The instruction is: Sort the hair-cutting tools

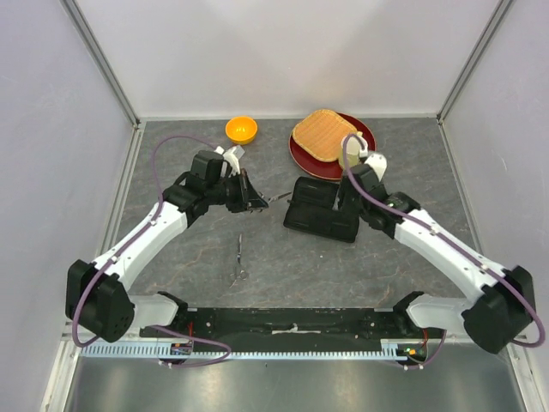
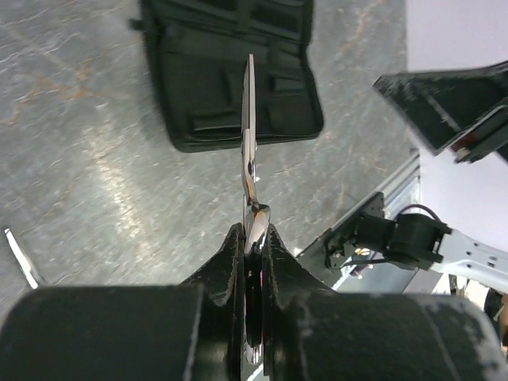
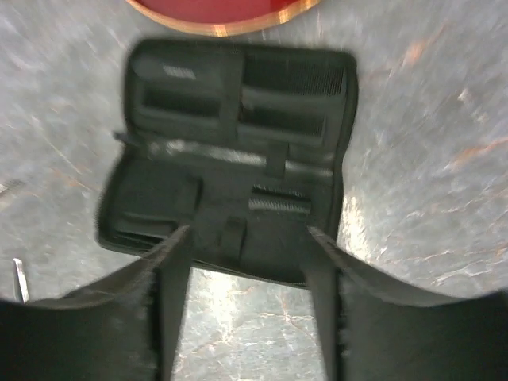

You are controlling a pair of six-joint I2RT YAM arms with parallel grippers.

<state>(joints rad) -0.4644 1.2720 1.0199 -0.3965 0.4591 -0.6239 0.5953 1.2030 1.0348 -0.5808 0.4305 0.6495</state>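
Your left fingers (image 2: 230, 266) grip one scissors (image 2: 248, 143), right fingers (image 3: 135, 294) gape over the open case (image 3: 230, 143); second scissors (image 1: 240, 262), at its eight o'clock, not yet sorted.

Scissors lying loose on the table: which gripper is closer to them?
Left. The left gripper, shut on the other scissors, sits just beyond the loose scissors; the right gripper, open, is farther off, over the black case.

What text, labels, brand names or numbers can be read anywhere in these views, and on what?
No text can be read anywhere.
On the black case: a pale mark on one pocket, too blurred to read.
On the scissors, orange bowl and red plate: no writing visible.
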